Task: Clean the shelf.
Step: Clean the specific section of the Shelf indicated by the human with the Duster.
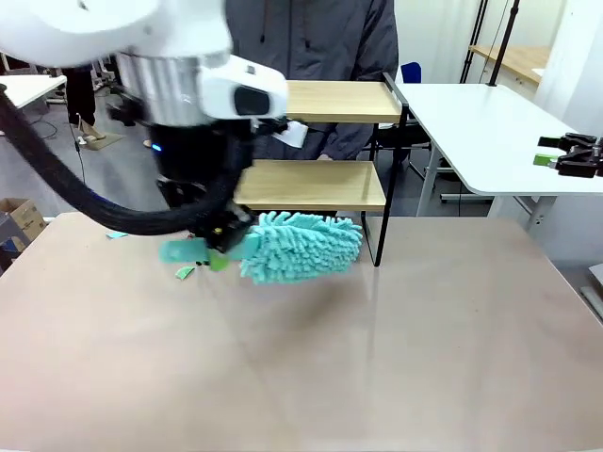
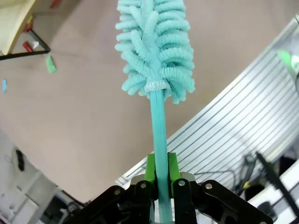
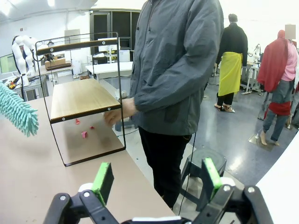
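Left end effector (image 2: pixel 161 169) gripping duster (image 2: pixel 156 51), shelf (image 1: pixel 325 184) pt. hidden

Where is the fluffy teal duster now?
In the front view the duster is left of centre, in front of the shelf, its handle clamped in the left gripper.

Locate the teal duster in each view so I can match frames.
Front: duster centre, in front of the shelf.
Left wrist: duster head top centre; shelf corner top left.
Right wrist: duster tip at left edge; shelf to its right.
Shared landmark: the shelf.
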Motion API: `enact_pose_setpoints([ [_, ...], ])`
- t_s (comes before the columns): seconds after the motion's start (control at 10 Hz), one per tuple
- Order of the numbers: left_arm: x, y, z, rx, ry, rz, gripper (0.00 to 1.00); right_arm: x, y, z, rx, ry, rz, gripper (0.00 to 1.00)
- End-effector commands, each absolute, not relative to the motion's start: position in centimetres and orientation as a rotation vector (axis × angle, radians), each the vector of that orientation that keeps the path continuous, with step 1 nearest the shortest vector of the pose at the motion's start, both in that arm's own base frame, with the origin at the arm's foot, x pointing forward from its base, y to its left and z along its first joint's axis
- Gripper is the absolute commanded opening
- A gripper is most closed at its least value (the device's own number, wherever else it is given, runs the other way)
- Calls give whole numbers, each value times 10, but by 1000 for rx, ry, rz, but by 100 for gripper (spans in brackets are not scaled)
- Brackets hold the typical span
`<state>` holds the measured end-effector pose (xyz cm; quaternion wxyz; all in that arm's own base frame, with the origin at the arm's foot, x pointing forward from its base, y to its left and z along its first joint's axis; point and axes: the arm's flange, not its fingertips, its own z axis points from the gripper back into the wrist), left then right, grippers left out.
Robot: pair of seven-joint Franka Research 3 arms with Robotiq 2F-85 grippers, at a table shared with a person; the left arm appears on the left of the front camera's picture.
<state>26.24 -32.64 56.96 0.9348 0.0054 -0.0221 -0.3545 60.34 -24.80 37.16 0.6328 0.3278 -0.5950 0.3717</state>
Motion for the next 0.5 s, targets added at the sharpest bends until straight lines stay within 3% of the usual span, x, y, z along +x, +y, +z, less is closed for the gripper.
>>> enact_pose_setpoints([
  [0.0, 264, -358, 563, 48, -38, -614, 13, 604, -247, 374, 750, -1362, 858, 100],
  [0.2, 268, -373, 554, 38, -17, -524, 13, 604, -247, 374, 750, -1362, 858, 100],
  [0.4, 256, -370, 548, 29, -19, -579, 13, 604, -247, 374, 750, -1362, 858, 100],
])
